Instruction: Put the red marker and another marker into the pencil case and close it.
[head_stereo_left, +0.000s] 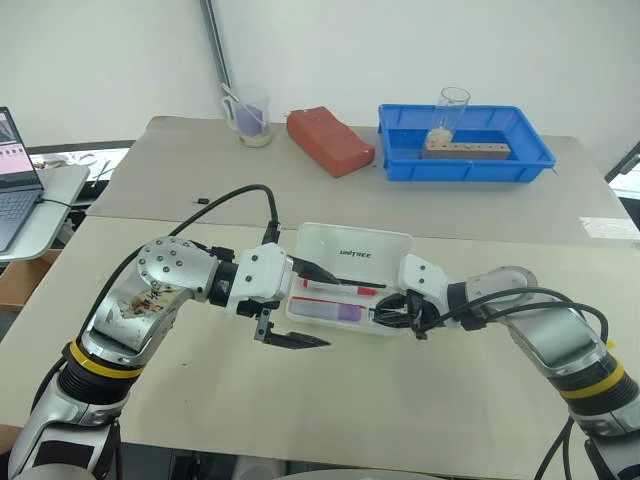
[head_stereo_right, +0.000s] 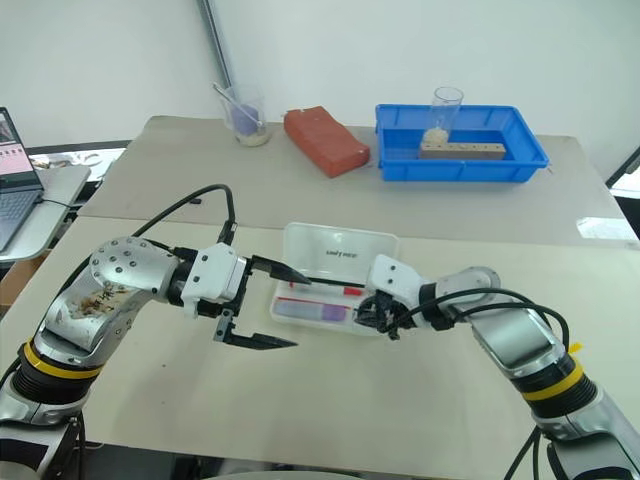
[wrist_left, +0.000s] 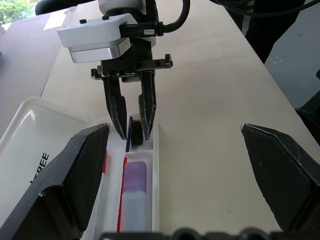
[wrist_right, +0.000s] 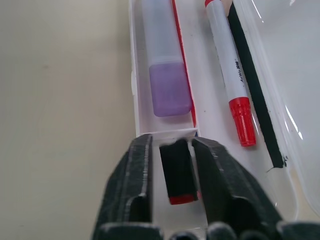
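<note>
Pencil case lies open mid-surface between the two arms: white translucent plastic, rounded corners, lid tipped back with dark lettering on it, tray split into compartments. One red marker, slim white barrel with red cap, lies lengthwise in the long compartment beside a thin black stick. One lavender highlighter, chunky, pale body with darker purple cap, lies in the neighbouring compartment; a thin red pen runs along its side. One small black block with a red end sits in the short end compartment.

Left to right: laptop cut off at the frame edge; left tool, two black pointed fingers spread wide apart, holding nothing, one over the case's left end, one over bare surface. Right tool at the case's right end, black fingers either side of the small black block with a slim gap showing, so parted; cannot tell if they touch it. In the head views its tips are lost in black cable clutter.

Far edge of surface, left to right: one clear cup with purple contents, one red brick-shaped block, one blue plastic tray holding one clear glass and one tan wooden block. Glass contents hard to make out.
</note>
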